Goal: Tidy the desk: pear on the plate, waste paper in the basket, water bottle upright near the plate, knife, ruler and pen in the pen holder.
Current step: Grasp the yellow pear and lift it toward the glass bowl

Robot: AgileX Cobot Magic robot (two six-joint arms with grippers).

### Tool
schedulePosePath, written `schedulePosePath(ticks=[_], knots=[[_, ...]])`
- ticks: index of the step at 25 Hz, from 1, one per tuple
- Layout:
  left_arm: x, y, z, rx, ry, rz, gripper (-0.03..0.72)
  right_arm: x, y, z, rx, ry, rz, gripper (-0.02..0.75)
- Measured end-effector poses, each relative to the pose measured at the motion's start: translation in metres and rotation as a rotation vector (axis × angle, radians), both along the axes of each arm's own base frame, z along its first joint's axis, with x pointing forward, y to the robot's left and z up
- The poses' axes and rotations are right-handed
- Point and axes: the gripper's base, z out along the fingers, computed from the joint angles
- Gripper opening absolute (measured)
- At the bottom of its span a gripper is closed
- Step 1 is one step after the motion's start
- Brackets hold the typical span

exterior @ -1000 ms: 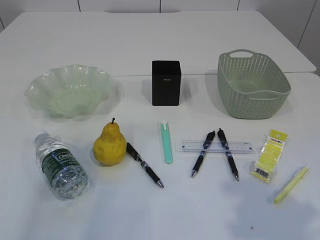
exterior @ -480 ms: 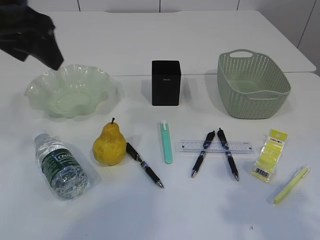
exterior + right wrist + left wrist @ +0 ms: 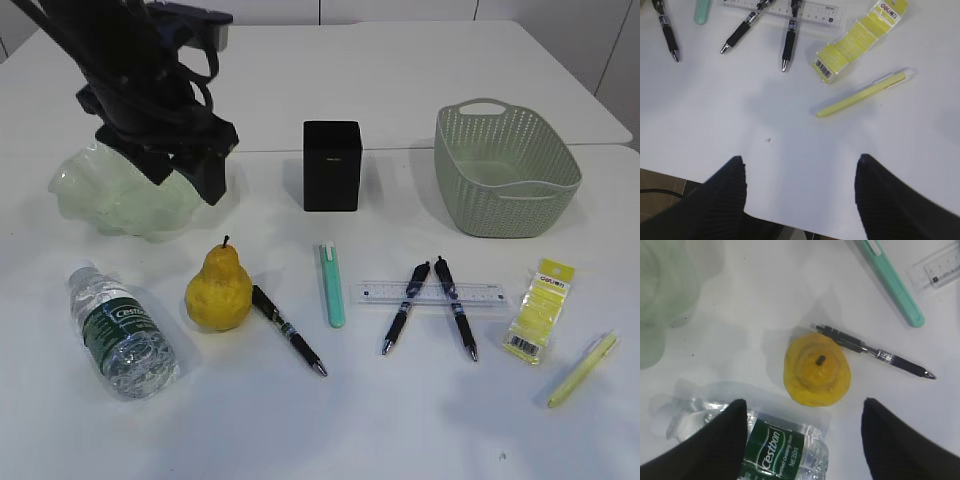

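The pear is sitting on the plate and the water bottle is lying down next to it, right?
Not quite. The pear sits on the white table, in front of the plate, as the exterior view shows. The water bottle does lie on its side beside it.

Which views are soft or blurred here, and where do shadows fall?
Exterior view: sharp, even light, faint shadows; the left arm blocks part of the plate. Left wrist view: the pear is fairly sharp, the plate a soft blur. Right wrist view: crisp; a faint shadow lies below the yellow pen.
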Motion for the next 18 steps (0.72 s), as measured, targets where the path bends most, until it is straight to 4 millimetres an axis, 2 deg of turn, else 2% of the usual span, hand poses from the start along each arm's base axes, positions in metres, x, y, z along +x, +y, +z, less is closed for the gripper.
schedulePosePath(ticks=[4,9,18], knots=[[0.01,-0.005,-0.025,0.02,0.039,0.002,0.508,0.001,0.0,-0.001,0.001,0.007,-0.002,0.503],[0.018,-0.01,-0.048,0.031,0.062,0.003,0.508,0.003,0.0,-0.003,-0.001,0.016,-0.002,0.503],[0.023,-0.016,-0.069,0.012,0.114,0.014,0.508,0.003,0.0,-0.002,-0.001,0.014,-0.002,0.503]])
